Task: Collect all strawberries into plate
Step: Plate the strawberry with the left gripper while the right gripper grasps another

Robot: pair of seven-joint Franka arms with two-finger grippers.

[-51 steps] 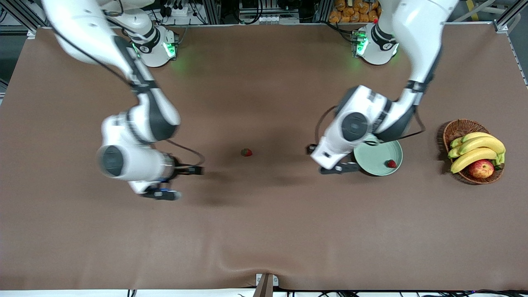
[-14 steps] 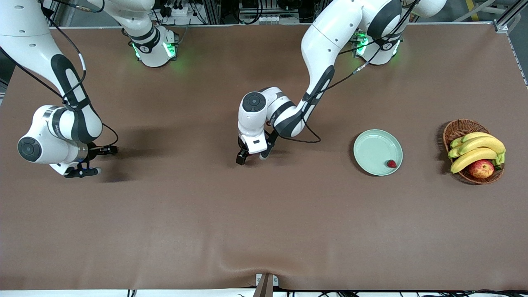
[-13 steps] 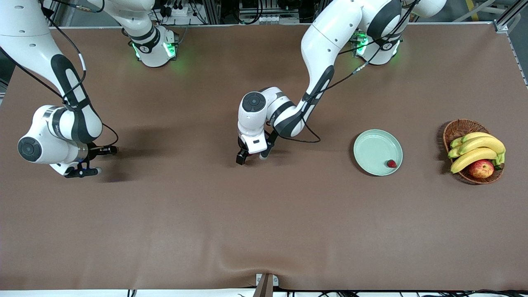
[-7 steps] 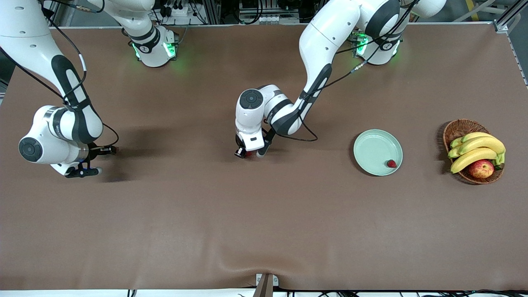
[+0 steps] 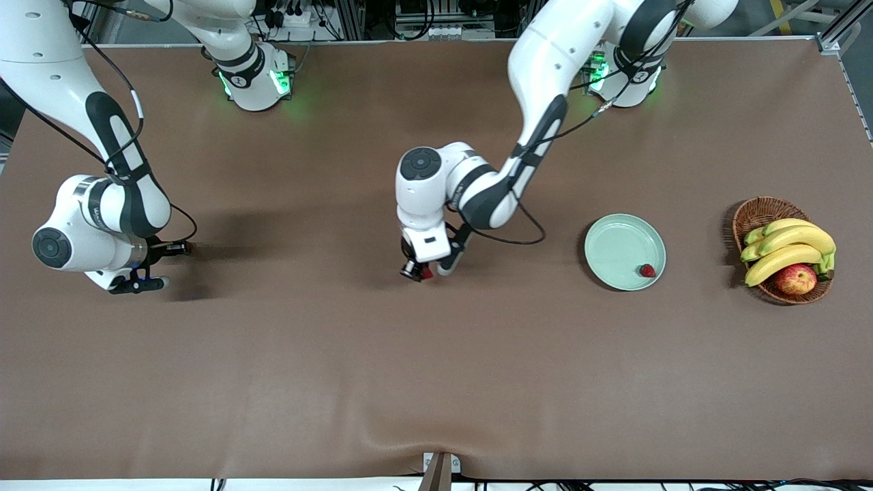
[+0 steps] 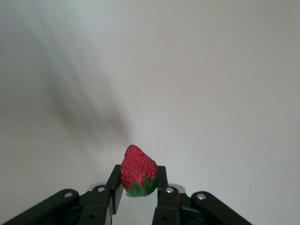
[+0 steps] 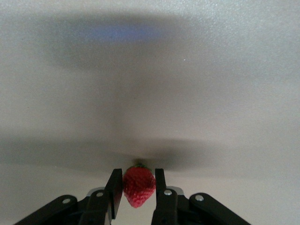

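**Two strawberries gripped, one on the plate**

Toward the right arm's end of the table, the right gripper (image 5: 153, 267) is held low over the brown tablecloth (image 5: 436, 382). In the front view its berry is hidden by the fingers and the wrist. In the right wrist view the fingers (image 7: 114, 193) are seen closed narrowly on a strawberry (image 7: 138, 185), its green cap turned away from the camera and its pointed tip toward it, the long axis lying along the fingers.

Over the middle of the table, the left gripper (image 5: 428, 268) is pointed down from a bent arm. Only a sliver of red is made out between its fingertips in the front view. In the left wrist view a second strawberry (image 6: 137, 170) is shown clamped between the narrowly set fingers (image 6: 162, 193), the leafy cap toward the camera and the tip pointing away; its lower part is in plain view between the finger pads. This berry is held clear of the cloth.

Toward the left arm's end, the mint-green plate (image 5: 614, 249) is seen flat on the cloth, with a third strawberry (image 5: 647, 271) lying in it close to the rim. Its direction is too small to make out.

Beside the plate, at the table's end, a wicker basket (image 5: 757, 213) is filled with bananas (image 5: 788, 249) and an apple (image 5: 796, 279).
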